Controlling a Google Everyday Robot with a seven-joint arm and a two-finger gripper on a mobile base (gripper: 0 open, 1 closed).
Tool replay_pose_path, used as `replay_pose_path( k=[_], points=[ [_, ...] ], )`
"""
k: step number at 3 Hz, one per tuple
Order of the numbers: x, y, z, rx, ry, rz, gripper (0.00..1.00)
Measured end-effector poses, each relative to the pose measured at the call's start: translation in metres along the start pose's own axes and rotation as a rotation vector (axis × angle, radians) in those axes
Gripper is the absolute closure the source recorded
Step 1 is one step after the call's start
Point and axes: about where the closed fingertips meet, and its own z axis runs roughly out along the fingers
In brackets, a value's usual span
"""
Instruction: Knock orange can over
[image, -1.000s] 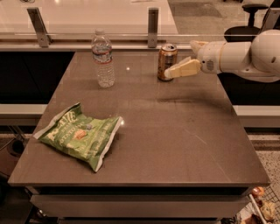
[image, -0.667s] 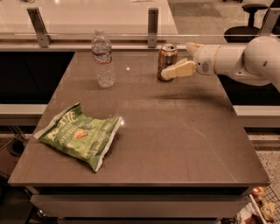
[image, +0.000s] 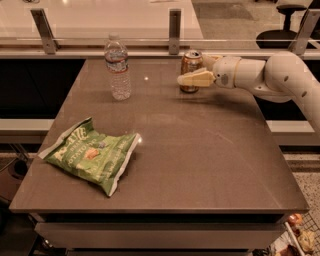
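Observation:
The orange can (image: 190, 64) stands upright at the far side of the table, right of centre. My gripper (image: 196, 70) reaches in from the right at the can's height and is open. Its near fingertip (image: 192, 79) lies across the lower front of the can, and the other finger (image: 208, 59) shows just behind the can's right side. The can seems to stand between the jaws; I cannot tell whether they touch it.
A clear water bottle (image: 118, 67) stands at the far left of the brown table (image: 200, 165). A green chip bag (image: 91, 153) lies near the front left. A rail with metal posts (image: 174, 26) runs behind the far edge. My white arm (image: 285, 77) spans the right edge.
My gripper and arm have shifted a little to the left along the can. The can still stands upright in the same place.

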Motion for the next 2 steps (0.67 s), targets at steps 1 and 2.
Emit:
replay_pose_path(
  k=[1, 2],
  points=[
    [0.0055, -0.0041, 0.0126, -0.002, -0.026, 0.014, 0.41],
    [0.0055, -0.0014, 0.0162, -0.009, -0.025, 0.014, 0.72]
  ],
)
